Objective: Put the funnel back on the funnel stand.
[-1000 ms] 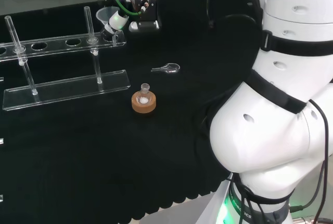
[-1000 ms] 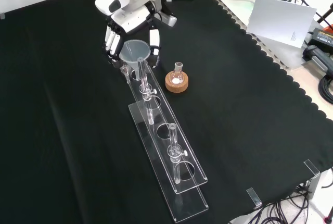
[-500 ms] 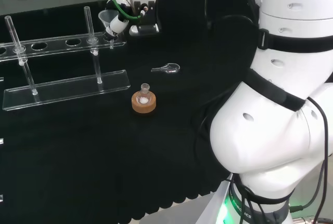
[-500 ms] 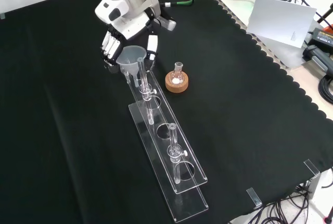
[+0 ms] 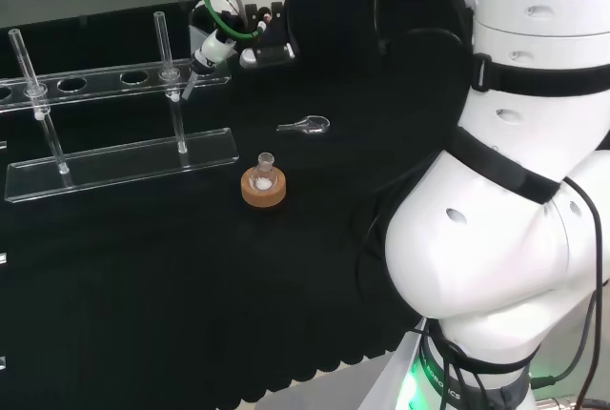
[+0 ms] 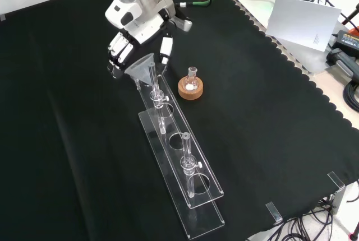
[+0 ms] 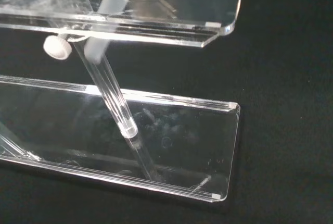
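Observation:
The clear funnel [image 6: 141, 64] is tilted in the hand [image 6: 120, 47], whose fingers and thumb are opening on either side of its cone. In the head view the hand [image 5: 217, 40] covers the cone, and the funnel's stem [image 5: 190, 84] slants down through the right end of the stand's upper shelf [image 5: 95, 81]. The clear acrylic funnel stand [image 6: 203, 218] has a shelf with holes, two posts and a base plate. In the wrist view the stem [image 7: 109, 86] runs through the end hole and out beneath the shelf, with its tip over the base plate [image 7: 177, 146].
A cork ring [image 5: 263, 191] with a small flask in it stands on the cloth near the stand's end, to the right of the funnel [image 6: 190, 87] in the front view. A small clear glass piece [image 5: 305, 125] lies beyond it. Papers [image 6: 303, 22] lie off the cloth.
The hand has tipped the funnel from upright to slanted. In the head view the cone has gone behind the hand and the stem now points down towards the stand's end.

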`<state>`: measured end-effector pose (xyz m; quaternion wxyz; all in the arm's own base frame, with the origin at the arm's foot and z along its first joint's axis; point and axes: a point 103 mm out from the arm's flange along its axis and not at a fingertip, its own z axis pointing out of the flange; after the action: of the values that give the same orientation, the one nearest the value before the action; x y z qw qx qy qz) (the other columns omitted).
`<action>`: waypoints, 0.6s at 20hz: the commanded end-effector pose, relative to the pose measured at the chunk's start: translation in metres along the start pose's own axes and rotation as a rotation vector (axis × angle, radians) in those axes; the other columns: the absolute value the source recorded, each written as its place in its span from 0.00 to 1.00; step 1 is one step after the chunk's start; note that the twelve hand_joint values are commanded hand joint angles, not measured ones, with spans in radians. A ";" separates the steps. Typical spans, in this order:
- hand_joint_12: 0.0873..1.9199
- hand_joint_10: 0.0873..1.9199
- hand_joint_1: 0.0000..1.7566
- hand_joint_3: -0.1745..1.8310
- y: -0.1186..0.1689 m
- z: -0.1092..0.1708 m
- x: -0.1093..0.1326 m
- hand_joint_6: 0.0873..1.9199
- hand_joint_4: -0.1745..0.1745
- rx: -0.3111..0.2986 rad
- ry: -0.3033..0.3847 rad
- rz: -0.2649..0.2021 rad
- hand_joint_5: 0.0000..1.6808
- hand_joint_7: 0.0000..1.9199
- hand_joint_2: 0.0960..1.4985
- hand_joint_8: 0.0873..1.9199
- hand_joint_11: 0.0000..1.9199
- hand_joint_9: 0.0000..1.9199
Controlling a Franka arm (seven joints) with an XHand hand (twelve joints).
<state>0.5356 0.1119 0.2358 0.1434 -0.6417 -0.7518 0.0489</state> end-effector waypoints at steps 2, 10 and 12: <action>0.76 0.39 0.38 0.00 -0.031 -0.021 0.004 0.00 0.37 -0.017 -0.009 -0.010 0.13 0.00 0.54 0.14 0.06 0.04; 0.77 0.41 0.34 0.01 -0.078 -0.052 0.014 0.00 0.37 -0.096 -0.019 0.002 0.09 0.00 0.51 0.08 0.04 0.00; 0.77 0.42 0.34 0.01 -0.089 -0.060 0.015 0.00 0.37 -0.108 -0.027 0.009 0.09 0.00 0.51 0.09 0.04 0.00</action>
<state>0.4982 0.1080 0.2906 0.1150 -0.6424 -0.7572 0.0274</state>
